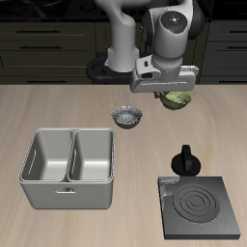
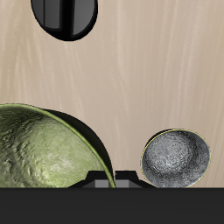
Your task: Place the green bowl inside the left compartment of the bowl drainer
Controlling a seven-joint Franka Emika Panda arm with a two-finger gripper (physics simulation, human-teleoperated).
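tool (image 1: 175, 94) – I think it grips the green bowl (image 2: 39, 149), lifted off the tabletop (image 1: 58, 106) near the back | grey bowl (image 1: 126, 118) just beside | bowl drainer (image 1: 68, 170) well apart – I must carry it there

No readable text, label, brand, number or sign appears in either view. The surfaces that show are plain, and the only marking is a set of concentric rings on the black stove plate (image 1: 198, 205), which spell nothing.
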